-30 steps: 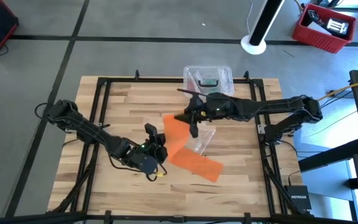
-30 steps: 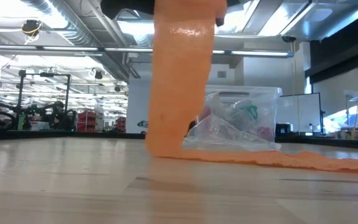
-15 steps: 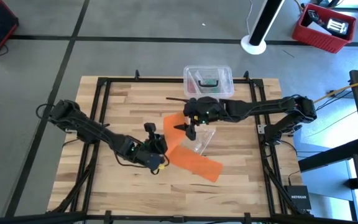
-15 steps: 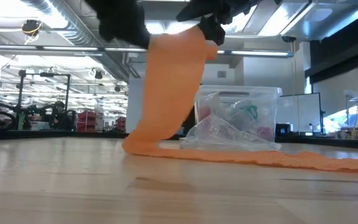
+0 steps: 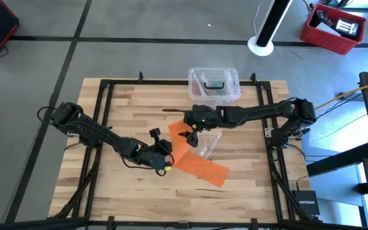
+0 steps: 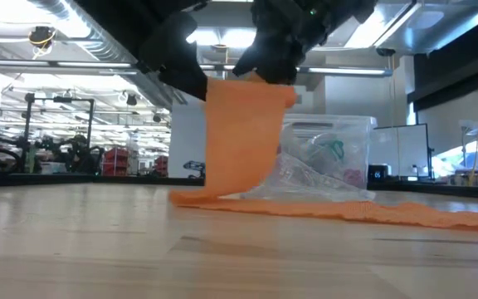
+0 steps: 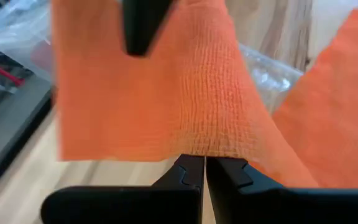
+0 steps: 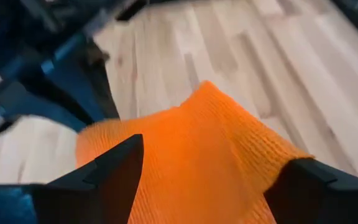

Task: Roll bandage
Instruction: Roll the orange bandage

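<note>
The orange bandage (image 5: 200, 167) lies as a flat band on the wooden table, with its far end raised upright (image 6: 239, 141). My left gripper (image 5: 165, 155) is shut on that raised part from the table's left. My right gripper (image 5: 190, 135) hangs over the raised end, open. In the right wrist view its two fingers stand on either side of the orange cloth (image 8: 191, 155). The long remainder (image 6: 405, 214) rests flat on the table. My left gripper pinches the raised part of the bandage by an edge (image 7: 197, 149) between its two shut fingers, coming from the table's left and slanting down. The cloth stands up beyond the fingers, and its lower part runs onto the table. I cannot tell whether my right gripper touches the bandage.
A crumpled clear plastic bag (image 5: 208, 144) lies just right of the bandage's raised end. A clear plastic box (image 5: 214, 83) with small items stands at the table's far edge. Black frame rails (image 5: 101, 128) run along the table's sides.
My right gripper has opened and let go of the bandage's raised end while sinking toward the table. My left gripper has sunk too and rolled. The raised part, a tall column before, now stands much lower; the flat band has stayed.
</note>
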You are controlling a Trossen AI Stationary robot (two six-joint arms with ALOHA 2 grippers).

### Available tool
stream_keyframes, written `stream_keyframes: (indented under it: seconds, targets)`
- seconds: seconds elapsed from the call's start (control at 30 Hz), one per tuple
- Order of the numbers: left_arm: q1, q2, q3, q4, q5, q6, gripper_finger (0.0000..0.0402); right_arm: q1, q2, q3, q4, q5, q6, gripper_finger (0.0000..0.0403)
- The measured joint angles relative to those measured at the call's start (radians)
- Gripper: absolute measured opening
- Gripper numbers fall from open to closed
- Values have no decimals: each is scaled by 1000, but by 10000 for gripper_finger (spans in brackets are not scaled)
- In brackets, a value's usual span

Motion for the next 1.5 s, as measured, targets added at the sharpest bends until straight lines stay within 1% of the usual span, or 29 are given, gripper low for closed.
stream_keyframes:
  seconds: [0.13, 0.33, 0.47, 0.6, 0.7, 0.8, 0.9, 0.97, 1.03, 1.1, 1.2, 1.3, 1.4, 1.5]
  targets:
    - [11, 0, -13, -11, 17, -43, 0, 0, -34, 1, -61, -34, 1, 292]
    - [12, 0, -13, 1, 17, -50, 0, 0, -117, 18, -135, -33, -22, 292]
    - [12, 0, -13, -2, 17, -51, 0, 0, -160, 18, -265, -26, -31, 292]
    - [12, 0, -12, -3, 16, -54, 0, 15, -225, 18, -469, -64, -31, 292]
    - [12, 0, -12, -3, 16, -50, 0, 47, -249, 18, -550, -31, -45, 292]
    - [10, 0, -12, 1, 20, -23, 0, 86, -266, -15, -561, 1, -86, 292]
    - [10, 0, -12, 3, 26, -7, 0, 122, -318, -154, -451, 1, -98, 292]
    - [10, 0, -12, 4, 27, -7, 0, 141, -367, -298, -291, 1, -97, 292]
    - [10, 0, -12, 4, 27, -5, 0, 156, -406, -450, -45, -2, -59, 292]
    - [10, 0, -12, 4, 27, -5, 0, 174, -418, -578, 243, -3, -16, 292]
    - [11, 0, -11, 4, 26, 2, 0, 200, -377, -732, 598, -1, 27, 292]
    - [11, 0, -11, 19, 26, 26, 0, 208, -292, -811, 803, 30, 32, 292]
    - [11, 0, -11, 83, 24, 60, 0, 203, -198, -817, 904, 69, 38, 292]
    - [11, 0, -11, 150, 22, 108, 0, 203, -94, -815, 1031, 80, 33, 292]
